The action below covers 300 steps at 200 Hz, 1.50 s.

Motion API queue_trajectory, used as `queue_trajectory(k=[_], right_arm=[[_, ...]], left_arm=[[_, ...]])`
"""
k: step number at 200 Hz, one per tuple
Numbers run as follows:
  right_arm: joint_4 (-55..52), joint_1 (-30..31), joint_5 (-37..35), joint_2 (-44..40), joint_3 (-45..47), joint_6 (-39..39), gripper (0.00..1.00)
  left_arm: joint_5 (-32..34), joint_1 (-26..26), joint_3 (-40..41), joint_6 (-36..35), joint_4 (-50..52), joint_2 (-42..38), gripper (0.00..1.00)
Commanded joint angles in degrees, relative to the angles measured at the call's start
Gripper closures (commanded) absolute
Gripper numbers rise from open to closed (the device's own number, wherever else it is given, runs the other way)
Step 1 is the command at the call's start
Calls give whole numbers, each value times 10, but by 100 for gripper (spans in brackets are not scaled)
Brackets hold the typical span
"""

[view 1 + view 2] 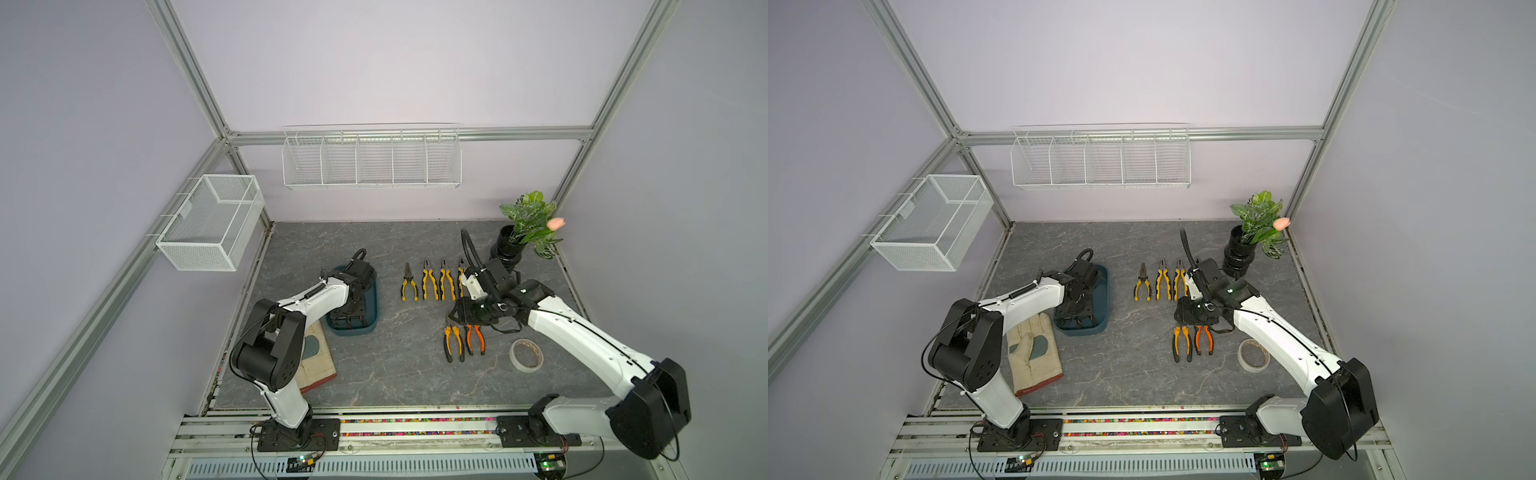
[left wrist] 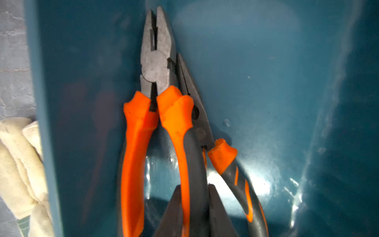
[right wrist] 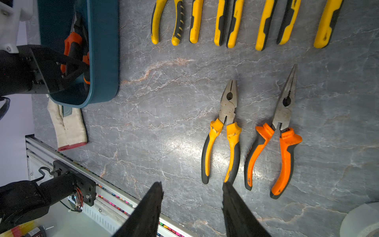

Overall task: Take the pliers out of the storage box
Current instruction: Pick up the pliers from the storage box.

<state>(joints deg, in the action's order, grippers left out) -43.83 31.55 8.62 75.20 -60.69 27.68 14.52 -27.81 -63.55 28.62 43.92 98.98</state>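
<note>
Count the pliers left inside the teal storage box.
2. The combination pliers lie beside one wall, a handle pinched in the left gripper; the long-nose pliers lie partly under them. Parts of the storage box outside the wrist view may hide more.

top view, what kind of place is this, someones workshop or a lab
Probably a robot lab cell staged as a tool bench: an aluminium frame with plain walls, a left arm and right arm bolted to a front rail, and pliers laid in rows on the tabletop.
</note>
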Motion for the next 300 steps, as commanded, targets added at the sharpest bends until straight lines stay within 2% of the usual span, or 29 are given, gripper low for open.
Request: queue_trajectory(k=[1, 33, 56, 119, 148, 166, 179, 199, 219, 228, 262, 290, 300], right_arm=[[-2, 2, 0, -7, 0, 6, 50], [-2, 3, -3, -6, -1, 5, 50], [4, 4, 0, -2, 3, 5, 50], [19, 6, 7, -6, -15, 2, 50], [48, 4, 49, -19, -35, -11, 50], [105, 0, 103, -34, -24, 4, 42], [141, -3, 123, -39, -18, 13, 39], [183, -3, 141, -42, -18, 9, 39], [256, -6, 185, -54, -2, 12, 23], [293, -7, 208, -57, 7, 20, 20], [377, -16, 260, -41, 16, 72, 19], [494, -34, 305, -18, 33, 152, 18], [524, -39, 316, -7, 28, 168, 17]], left_arm=[[10, -1, -8, 0, 4, -12, 100], [10, -2, -7, -2, -2, -46, 100], [-18, -2, -10, -15, -11, -99, 100], [-167, -2, -5, -34, -70, -253, 100], [-287, 9, 58, -10, -186, -329, 100], [-386, 40, 124, 66, -311, -360, 100], [-450, 62, 174, 137, -419, -367, 100], [-493, 68, 224, 213, -547, -372, 100], [-536, 69, 262, 305, -693, -360, 100], [-552, 69, 283, 363, -790, -352, 100], [-549, 69, 335, 542, -1095, -301, 100], [-524, 68, 349, 651, -1245, -242, 100], [-524, 63, 345, 671, -1251, -227, 100]])
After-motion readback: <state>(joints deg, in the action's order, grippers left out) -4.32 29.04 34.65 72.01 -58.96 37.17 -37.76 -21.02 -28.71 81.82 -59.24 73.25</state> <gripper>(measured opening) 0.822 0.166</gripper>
